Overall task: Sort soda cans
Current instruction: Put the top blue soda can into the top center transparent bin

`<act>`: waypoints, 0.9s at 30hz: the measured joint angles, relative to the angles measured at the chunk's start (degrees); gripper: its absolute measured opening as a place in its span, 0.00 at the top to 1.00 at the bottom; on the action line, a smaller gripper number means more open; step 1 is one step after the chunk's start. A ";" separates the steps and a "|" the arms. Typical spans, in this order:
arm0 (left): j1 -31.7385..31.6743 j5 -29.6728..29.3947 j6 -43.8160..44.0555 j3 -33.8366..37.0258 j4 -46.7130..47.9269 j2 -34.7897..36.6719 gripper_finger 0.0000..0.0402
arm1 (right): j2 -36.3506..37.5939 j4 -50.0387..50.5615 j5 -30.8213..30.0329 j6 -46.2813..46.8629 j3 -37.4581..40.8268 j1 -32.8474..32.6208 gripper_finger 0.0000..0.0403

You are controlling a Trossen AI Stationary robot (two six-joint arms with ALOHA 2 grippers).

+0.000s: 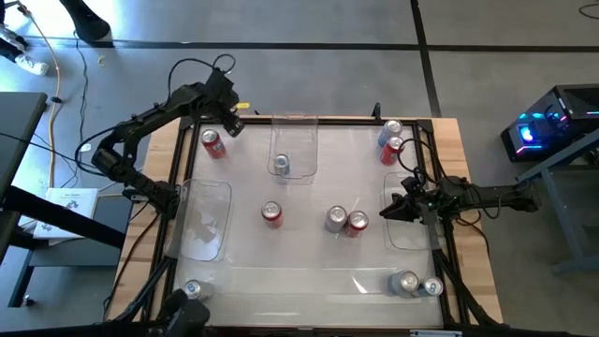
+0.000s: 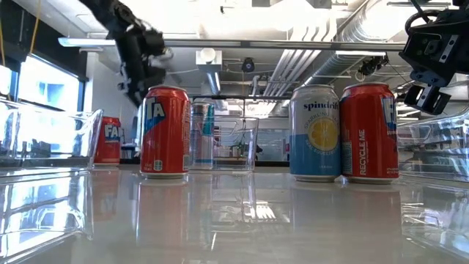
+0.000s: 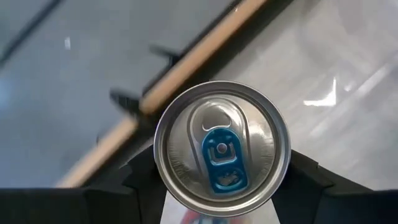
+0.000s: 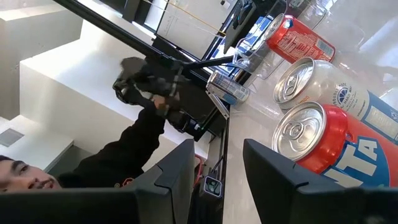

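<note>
Low view: pale blue can (image 2: 314,132) reads "spindrift"; red can beside it (image 2: 368,132) reads "RECYCLE ME". Other labels only partial.

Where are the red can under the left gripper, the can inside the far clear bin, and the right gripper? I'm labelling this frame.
Red can (image 1: 213,143) under the left gripper, high view, on its body.
Can in the far clear bin (image 1: 282,165), high view, on its silver top.
Right gripper (image 1: 387,214), high view, between its fingertips.

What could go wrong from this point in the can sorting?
The left tool carries a can over a red can near the table's far left corner; an off-centre close could tip it off the edge. Two cans stand touching mid-table, so grabbing one may topple the other.
</note>
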State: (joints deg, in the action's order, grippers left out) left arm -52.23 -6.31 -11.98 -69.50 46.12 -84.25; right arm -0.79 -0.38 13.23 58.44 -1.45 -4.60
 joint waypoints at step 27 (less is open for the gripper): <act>32.07 8.00 -12.75 -13.11 -7.84 -12.71 0.47 | 0.02 0.00 0.00 0.02 0.02 0.00 0.67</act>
State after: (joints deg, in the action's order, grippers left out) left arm -20.16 1.70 -24.73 -82.61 38.28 -96.96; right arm -0.78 -0.38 13.23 58.46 -1.43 -4.60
